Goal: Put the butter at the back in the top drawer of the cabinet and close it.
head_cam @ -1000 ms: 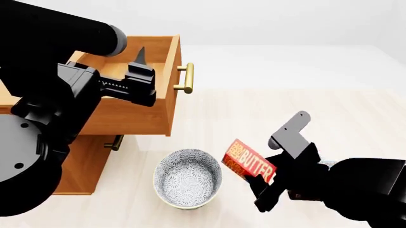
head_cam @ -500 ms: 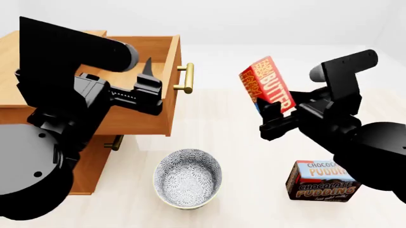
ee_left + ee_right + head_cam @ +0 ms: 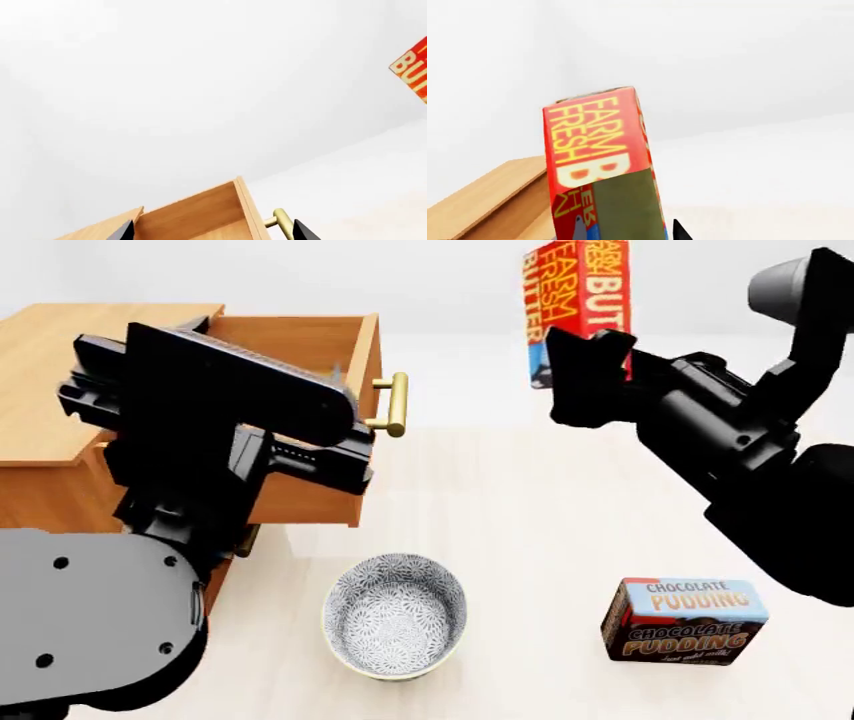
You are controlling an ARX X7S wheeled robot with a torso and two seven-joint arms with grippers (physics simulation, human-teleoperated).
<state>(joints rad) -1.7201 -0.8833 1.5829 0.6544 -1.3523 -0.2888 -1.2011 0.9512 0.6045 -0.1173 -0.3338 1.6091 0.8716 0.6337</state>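
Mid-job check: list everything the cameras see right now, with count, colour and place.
butter: one, red-orange box, held high in the air, right of the cabinet
top drawer: one, light-brown, pulled open
cabinet: one, light-brown, left
brass handle: one, on the drawer front
bowl: one, patterned grey-white, floor, front
chocolate pudding box: one, brown-blue, floor, right
left gripper: black, by the drawer, fingers apart
right gripper: black, gripping the butter

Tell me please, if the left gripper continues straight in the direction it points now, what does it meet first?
Probably the top drawer: the left wrist view looks along the left gripper straight at the open box and its brass handle. Depth is unclear.
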